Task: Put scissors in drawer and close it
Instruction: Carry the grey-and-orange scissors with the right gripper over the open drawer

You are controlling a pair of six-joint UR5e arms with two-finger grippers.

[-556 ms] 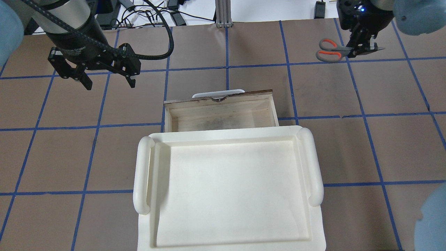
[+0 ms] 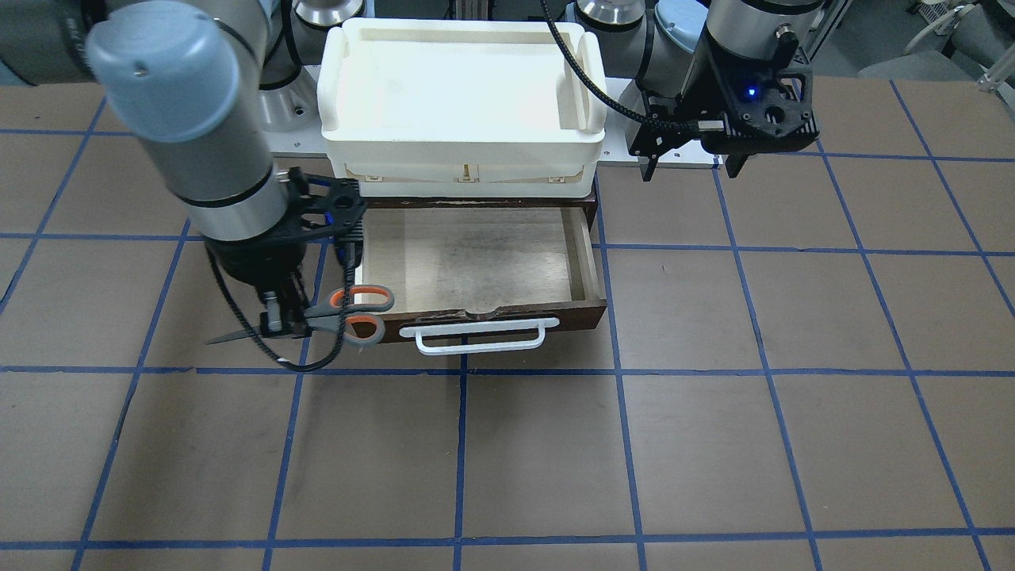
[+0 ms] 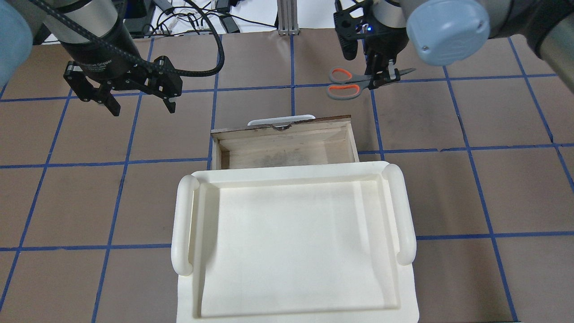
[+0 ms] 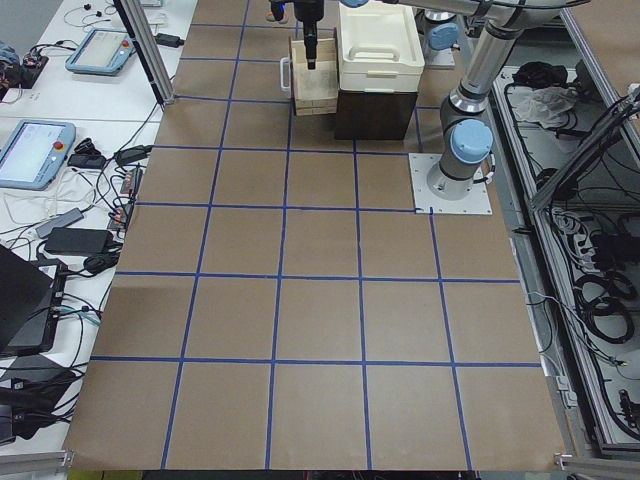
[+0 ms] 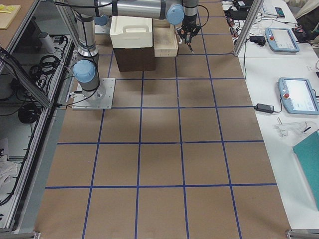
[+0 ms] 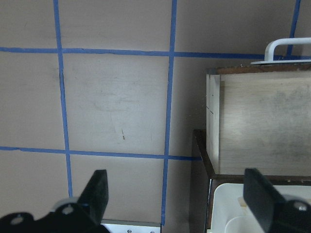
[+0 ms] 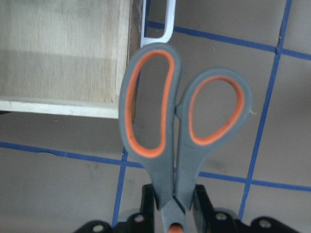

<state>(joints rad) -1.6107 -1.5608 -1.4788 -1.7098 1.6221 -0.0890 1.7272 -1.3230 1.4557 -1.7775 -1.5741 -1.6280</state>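
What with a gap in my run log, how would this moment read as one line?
right claw: shut on scissors, near drawer corner | left claw: open, empty | drawer: open

From its base [image 5: 88, 79] the near arm stretches across to the far end of the table [image 5: 159, 149]. Its right claw [image 5: 188, 39] hangs just beside the open drawer [image 5: 166, 47], and the scissors [image 5: 190, 46] are only a dark sliver in it. A white tray [image 5: 130, 31] tops the dark cabinet [image 5: 133, 59].
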